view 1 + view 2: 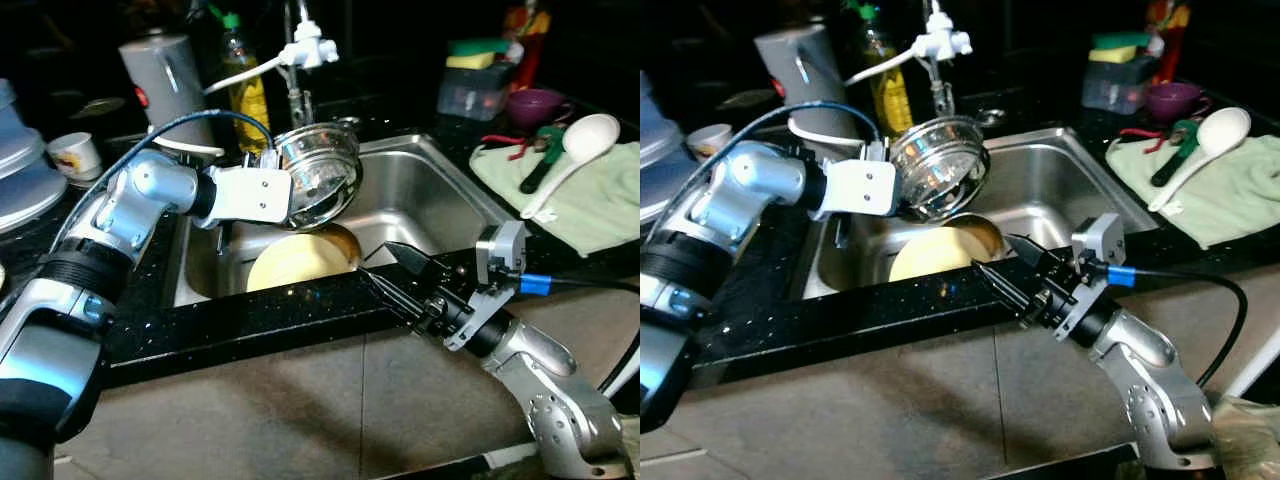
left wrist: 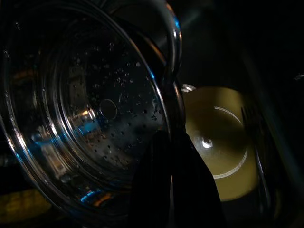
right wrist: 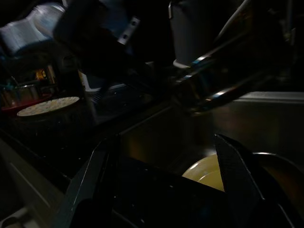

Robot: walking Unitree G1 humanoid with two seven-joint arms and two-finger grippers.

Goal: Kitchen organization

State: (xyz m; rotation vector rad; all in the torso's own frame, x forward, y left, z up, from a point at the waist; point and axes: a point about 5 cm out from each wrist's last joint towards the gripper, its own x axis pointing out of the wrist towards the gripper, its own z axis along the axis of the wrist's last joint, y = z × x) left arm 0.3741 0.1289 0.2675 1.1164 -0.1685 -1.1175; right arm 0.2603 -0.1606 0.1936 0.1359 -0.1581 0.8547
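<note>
Steel bowl (image 1: 318,172), shiny and perforated like a strainer, hangs tilted on its side above the far left part of the sink (image 1: 440,190), its hollow facing right and toward the viewer. The left tool (image 1: 283,190) is clenched on the bowl's rim: in the left wrist view its black fingers (image 2: 164,185) pinch the rim edge, with water drops speckling the bowl's inside. Below the bowl, down in the sink, lies a pale yellow plate (image 1: 300,262), with a darker round dish edge just to its right.

The right tool (image 1: 395,272) is released, its two long fingers spread wide apart and holding nothing; it reaches over the near black edge of the desk (image 1: 250,318), pointing left toward the yellow plate, just short of it.

Behind the sink stands a faucet with a white fitting (image 1: 305,45), a bottle of yellowish liquid with a green cap (image 1: 245,85) beside it, and a grey cylindrical appliance (image 1: 165,85) farther left. A small white cup (image 1: 73,155) sits at far left. On the right, a light green cloth (image 1: 590,195) carries a white ladle (image 1: 570,155) and a green-handled utensil (image 1: 540,160); beyond it are a purple bowl (image 1: 535,105) and a clear box with sponges on top (image 1: 475,85).
</note>
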